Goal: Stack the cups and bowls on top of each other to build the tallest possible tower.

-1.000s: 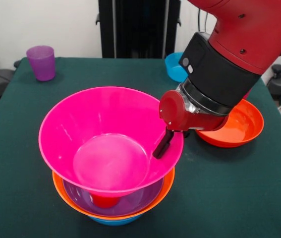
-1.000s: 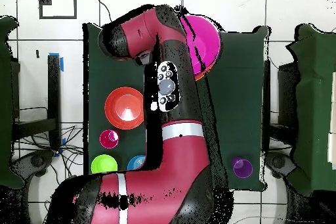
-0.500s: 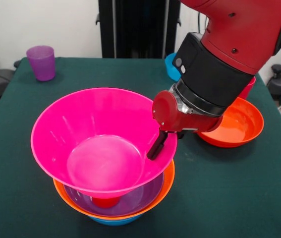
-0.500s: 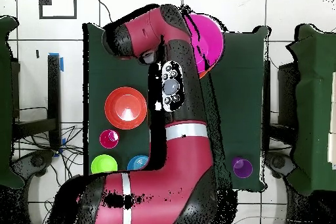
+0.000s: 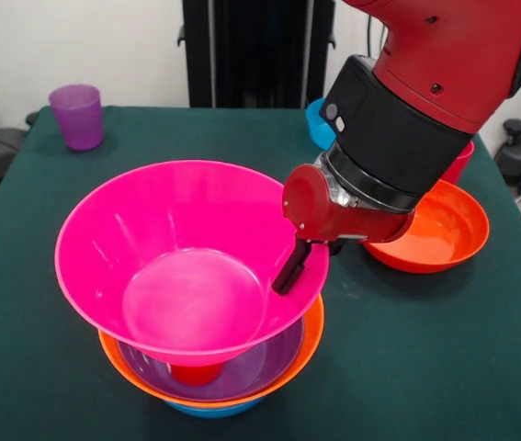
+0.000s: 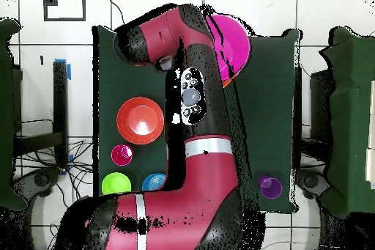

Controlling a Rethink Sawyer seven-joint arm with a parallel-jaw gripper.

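Observation:
My gripper (image 5: 295,266) is shut on the right rim of the large pink bowl (image 5: 186,262), with one black finger (image 5: 288,269) inside the rim and the other hidden outside it. The pink bowl hangs slightly tilted over the tower (image 5: 308,333), a pile made of an orange bowl, a purple bowl (image 5: 251,366) nested in it and a blue bowl (image 5: 209,410) at the bottom. A red cup (image 5: 194,374) stands in the purple bowl, right under the pink bowl's base; whether they touch I cannot tell. In the overhead view the pink bowl (image 6: 234,40) shows beside the arm.
A purple cup (image 5: 76,115) stands at the far left corner. A red-orange bowl (image 5: 439,230) lies to the right of the arm, and a blue bowl (image 5: 319,124) sits behind it. The overhead view also shows a green bowl (image 6: 116,184) and a small pink-red item (image 6: 121,155).
The gripper has carried the pink bowl a little to the left in the front view, further over the pile. In the last half second it has barely moved.

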